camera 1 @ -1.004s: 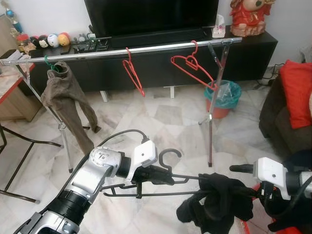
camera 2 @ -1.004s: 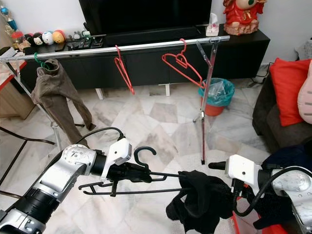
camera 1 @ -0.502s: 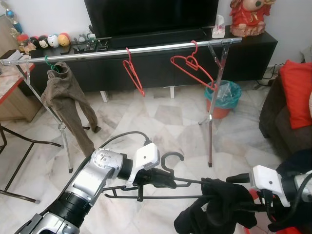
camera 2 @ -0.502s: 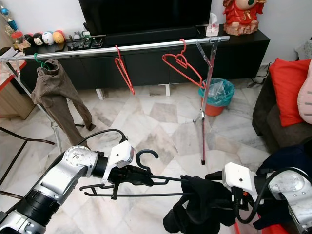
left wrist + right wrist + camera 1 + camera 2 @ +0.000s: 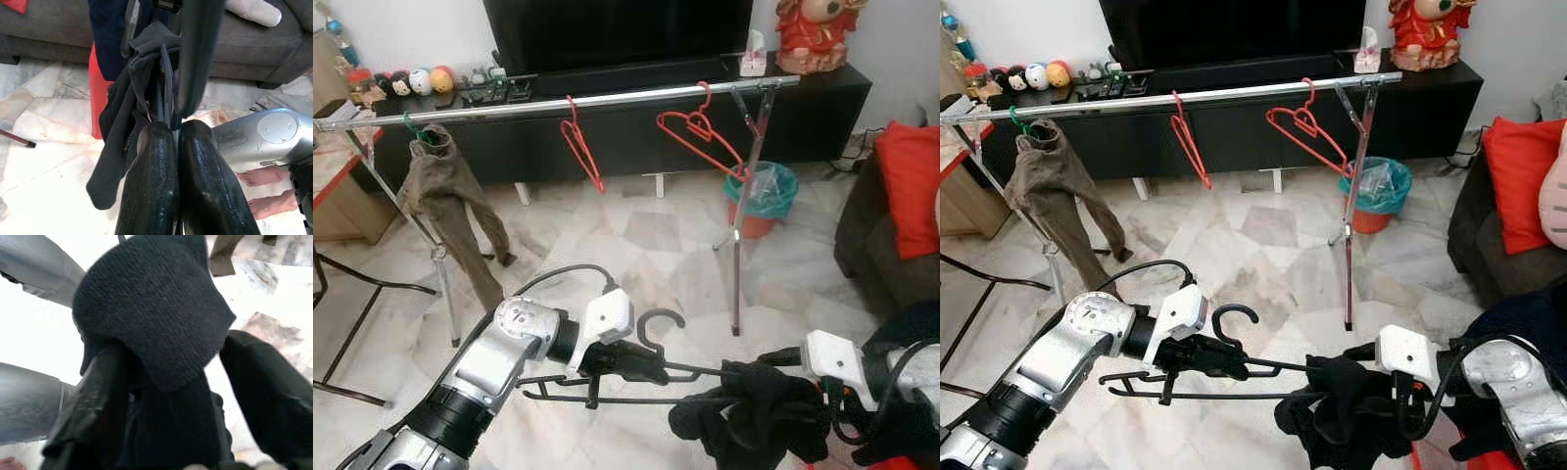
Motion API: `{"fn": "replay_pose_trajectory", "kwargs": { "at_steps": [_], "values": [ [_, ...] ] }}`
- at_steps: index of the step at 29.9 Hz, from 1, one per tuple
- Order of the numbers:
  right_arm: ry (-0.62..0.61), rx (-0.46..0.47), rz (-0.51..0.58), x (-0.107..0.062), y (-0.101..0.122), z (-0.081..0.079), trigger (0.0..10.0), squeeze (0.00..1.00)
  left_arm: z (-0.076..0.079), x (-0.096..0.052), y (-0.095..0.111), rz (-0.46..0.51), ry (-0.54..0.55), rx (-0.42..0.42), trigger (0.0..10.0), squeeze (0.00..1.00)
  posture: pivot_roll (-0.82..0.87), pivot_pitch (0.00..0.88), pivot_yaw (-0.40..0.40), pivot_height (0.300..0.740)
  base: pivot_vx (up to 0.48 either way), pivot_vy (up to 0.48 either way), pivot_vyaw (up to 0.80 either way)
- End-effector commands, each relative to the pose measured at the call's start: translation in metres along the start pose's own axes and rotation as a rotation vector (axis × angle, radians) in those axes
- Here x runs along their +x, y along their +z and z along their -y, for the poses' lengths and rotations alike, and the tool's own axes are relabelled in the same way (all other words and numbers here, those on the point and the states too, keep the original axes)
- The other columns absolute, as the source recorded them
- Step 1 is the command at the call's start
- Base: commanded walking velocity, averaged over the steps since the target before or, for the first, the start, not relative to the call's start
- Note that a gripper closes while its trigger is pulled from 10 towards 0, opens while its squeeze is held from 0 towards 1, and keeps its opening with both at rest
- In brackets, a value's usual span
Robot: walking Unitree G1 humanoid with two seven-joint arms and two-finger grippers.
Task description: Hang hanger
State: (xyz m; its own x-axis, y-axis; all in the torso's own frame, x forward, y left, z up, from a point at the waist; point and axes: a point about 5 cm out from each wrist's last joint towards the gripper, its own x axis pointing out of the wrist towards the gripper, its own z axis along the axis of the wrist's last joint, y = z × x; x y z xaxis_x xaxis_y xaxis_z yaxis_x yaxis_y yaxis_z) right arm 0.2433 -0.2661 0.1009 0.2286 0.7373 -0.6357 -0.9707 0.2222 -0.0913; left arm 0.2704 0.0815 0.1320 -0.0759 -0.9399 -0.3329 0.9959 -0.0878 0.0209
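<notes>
A black hanger [image 5: 658, 318] lies flat at waist height in front of me, hook pointing up. My left gripper [image 5: 651, 367] is shut on its neck just below the hook; in the left wrist view the two fingers [image 5: 156, 186] press together on the wire. A black garment [image 5: 754, 421] is bunched over the hanger's right end. My right gripper [image 5: 795, 377] is open around this cloth, which lies between its spread fingers [image 5: 98, 396] in the right wrist view. The silver rack rail [image 5: 607, 98] runs across the room beyond.
On the rail hang two red hangers [image 5: 579, 147] [image 5: 700, 132] and brown trousers [image 5: 445, 196] on a green hanger. A teal bin [image 5: 764, 196] stands by the rack's right leg. A dark sofa with a red cushion [image 5: 911, 186] lies right, a table [image 5: 333, 176] left. A person's bare feet [image 5: 261, 177] appear nearby.
My right gripper has shifted left and slightly down, but the black garment has hardly moved along the hanger. The left gripper and hanger have hardly moved.
</notes>
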Motion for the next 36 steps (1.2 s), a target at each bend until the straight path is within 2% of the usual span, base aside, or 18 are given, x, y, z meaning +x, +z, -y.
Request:
{"fn": "replay_pose_trajectory", "kwargs": {
  "at_steps": [1,36],
  "values": [
    [0.024,-0.009,0.031,0.0017,0.0063,0.0014,0.0,0.00,0.0031,0.0004,0.0093,0.029,-0.028,0.033,10.0,0.00,-0.04,0.028,0.087,0.740,0.000,0.000,0.00],
    [0.055,0.019,0.069,0.0110,0.0101,-0.0011,0.0,0.00,0.0017,0.0022,0.0033,0.013,-0.008,0.024,10.0,0.00,-0.04,0.027,0.087,0.740,0.000,0.000,0.00]
  ]
}}
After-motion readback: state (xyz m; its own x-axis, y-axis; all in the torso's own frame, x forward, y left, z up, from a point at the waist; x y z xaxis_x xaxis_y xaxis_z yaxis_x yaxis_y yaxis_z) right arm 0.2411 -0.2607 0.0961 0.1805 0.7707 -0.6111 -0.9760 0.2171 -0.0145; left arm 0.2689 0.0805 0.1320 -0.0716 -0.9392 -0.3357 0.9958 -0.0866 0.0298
